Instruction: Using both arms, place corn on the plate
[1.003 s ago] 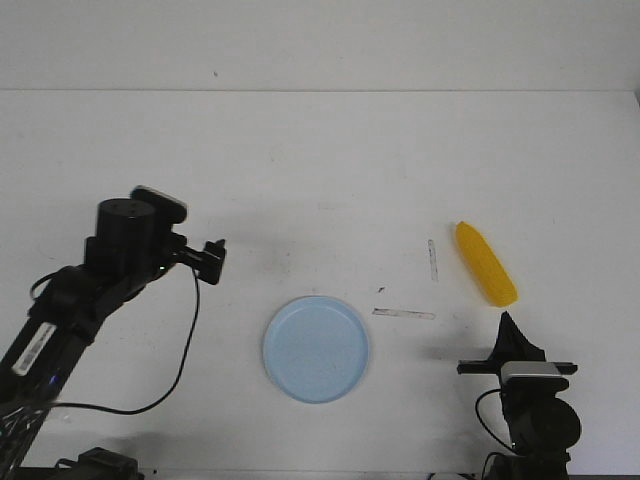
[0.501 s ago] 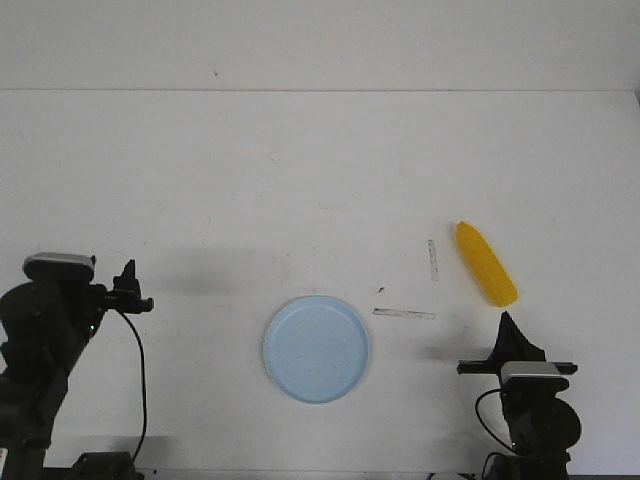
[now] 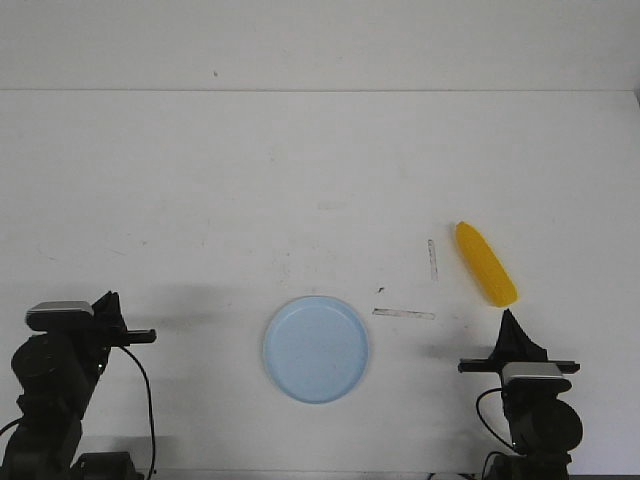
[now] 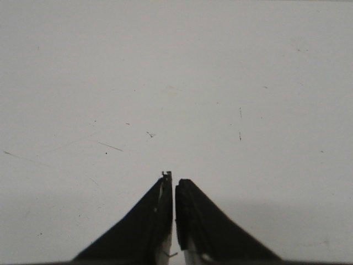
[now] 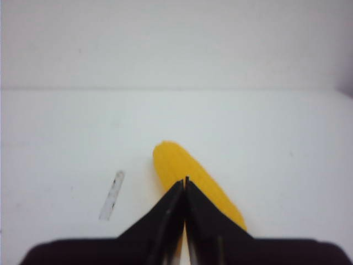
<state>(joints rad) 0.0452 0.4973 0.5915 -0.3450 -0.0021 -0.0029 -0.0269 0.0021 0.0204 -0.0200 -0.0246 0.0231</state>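
Observation:
The yellow corn lies on the white table at the right, slanting from far-left to near-right; it also shows in the right wrist view, just beyond the fingers. The pale blue plate sits near the front middle, with nothing on it. My right gripper is shut and empty, just short of the corn's near end; its tips overlap the cob in the wrist view. My left gripper is shut and empty at the front left, far from plate and corn; its wrist view shows only bare table.
Two short strips of worn tape lie on the table, one between plate and corn and one left of the corn. The table's far edge meets a white wall.
My left arm has pulled back from a raised, extended pose down to the table's front left corner. The right arm, corn and plate have not moved.

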